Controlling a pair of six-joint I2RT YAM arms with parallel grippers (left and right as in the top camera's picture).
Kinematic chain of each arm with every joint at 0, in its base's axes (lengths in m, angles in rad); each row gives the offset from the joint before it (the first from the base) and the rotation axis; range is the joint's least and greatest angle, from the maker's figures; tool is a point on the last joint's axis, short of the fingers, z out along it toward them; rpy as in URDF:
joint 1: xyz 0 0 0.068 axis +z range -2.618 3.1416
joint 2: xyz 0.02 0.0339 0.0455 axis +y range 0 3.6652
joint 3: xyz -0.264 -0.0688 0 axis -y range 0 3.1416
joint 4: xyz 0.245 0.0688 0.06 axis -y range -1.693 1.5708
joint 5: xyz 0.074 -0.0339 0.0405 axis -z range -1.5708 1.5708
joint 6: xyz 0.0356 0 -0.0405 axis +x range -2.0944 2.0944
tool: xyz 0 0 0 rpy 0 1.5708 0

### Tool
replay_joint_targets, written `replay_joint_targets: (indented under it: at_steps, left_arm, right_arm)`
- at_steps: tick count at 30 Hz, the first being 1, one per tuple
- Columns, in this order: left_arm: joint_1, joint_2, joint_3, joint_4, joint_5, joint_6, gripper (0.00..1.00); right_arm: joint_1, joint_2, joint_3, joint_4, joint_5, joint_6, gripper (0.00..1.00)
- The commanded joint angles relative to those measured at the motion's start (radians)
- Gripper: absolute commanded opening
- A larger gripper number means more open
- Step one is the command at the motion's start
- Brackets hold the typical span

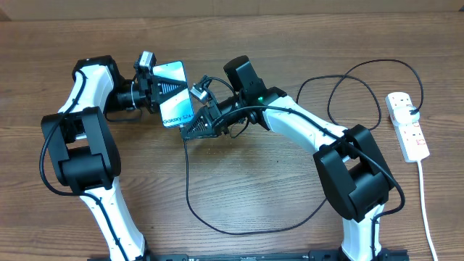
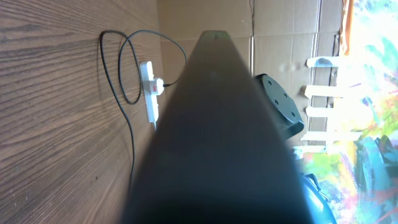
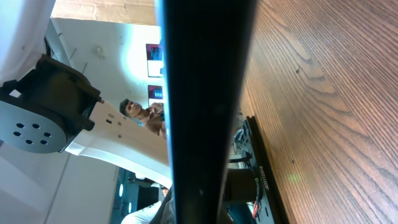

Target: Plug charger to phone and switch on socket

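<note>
The phone (image 1: 174, 98) is held up off the table, its blue-and-white screen facing up, with my left gripper (image 1: 161, 93) shut on its left side. Its dark edge (image 2: 217, 137) fills the middle of the left wrist view and hides the fingers. My right gripper (image 1: 197, 119) is shut at the phone's lower right edge, and the thin black charger (image 1: 187, 181) cable runs up into it. The plug tip is hidden. A dark upright bar, apparently the phone (image 3: 205, 93) edge-on, blocks the right wrist view. The white socket (image 1: 408, 127) lies at the far right, with a white plug in it.
The charger cable (image 1: 348, 80) loops widely across the table's front (image 1: 254, 230) and again near the socket. The socket's thick white cord (image 1: 428, 210) trails toward the front edge. In the left wrist view the socket (image 2: 151, 93) lies near a cardboard wall (image 2: 280, 37).
</note>
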Motion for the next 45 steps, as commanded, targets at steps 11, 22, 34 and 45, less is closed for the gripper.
replay_joint_targets:
  at_steps: [11,22,34,45]
  left_arm:
    - [-0.076,-0.035,0.008,-0.015,0.002,0.038,0.04]
    - [-0.074,-0.035,0.008,-0.014,0.002,0.039,0.04]
    - [-0.074,-0.035,0.008,-0.012,0.002,0.039,0.04]
    - [-0.075,-0.035,0.008,-0.011,0.002,0.039,0.04]
  right_arm:
    - [0.043,-0.019,0.02,0.032,0.074,0.014,0.04]
    - [0.043,-0.019,0.02,0.033,0.053,0.01,0.04]
    - [0.043,-0.019,0.02,0.034,0.095,0.01,0.04]
    - [0.043,-0.019,0.02,0.052,0.129,0.037,0.04]
